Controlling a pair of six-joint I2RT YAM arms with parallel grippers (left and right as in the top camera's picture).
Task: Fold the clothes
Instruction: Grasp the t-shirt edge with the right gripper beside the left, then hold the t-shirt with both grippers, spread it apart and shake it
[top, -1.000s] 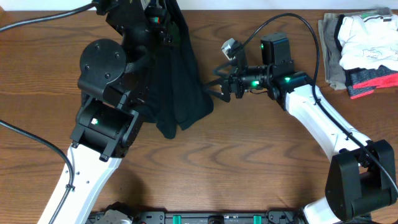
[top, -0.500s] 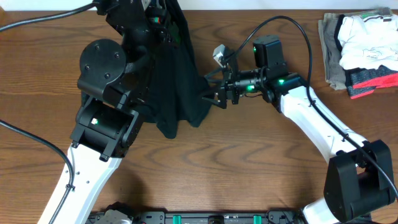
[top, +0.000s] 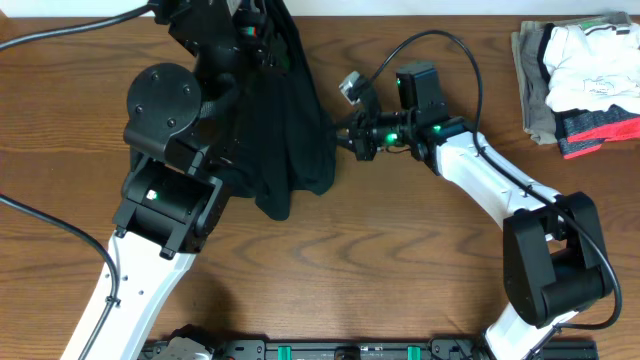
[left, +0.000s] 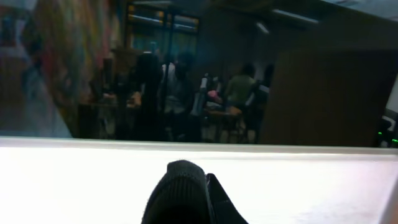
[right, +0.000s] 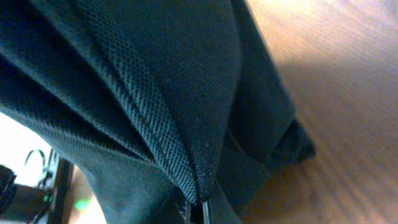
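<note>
Brown wood-grain desk (top: 400, 260) fills the overhead view; the left wrist camera looks out past a bright white band to a dim room with figures standing.

Item under task: one dark garment (top: 285, 130), left of centre, raised off the desk at its far end and hanging down towards the near side, its lower folds bunched beside the left arm's joints.

Left gripper (top: 262, 28): at the far edge of the desk, at the top of the hanging cloth. The left wrist view shows a ribbed dark lump of fabric (left: 180, 193) where the fingers sit, pinched between them.

Right gripper (top: 345, 142): reaching in from the right, in contact with the garment's right edge. The right wrist view is filled with dark knit; a stitched seam (right: 155, 143) runs down into the fingers (right: 208, 214), which are pressed together on that fold. Bare wood shows at that view's upper right.

Other items: pile of clothes (top: 580, 80) at the far right corner, white, grey and red-black pieces, well apart from both arms.
</note>
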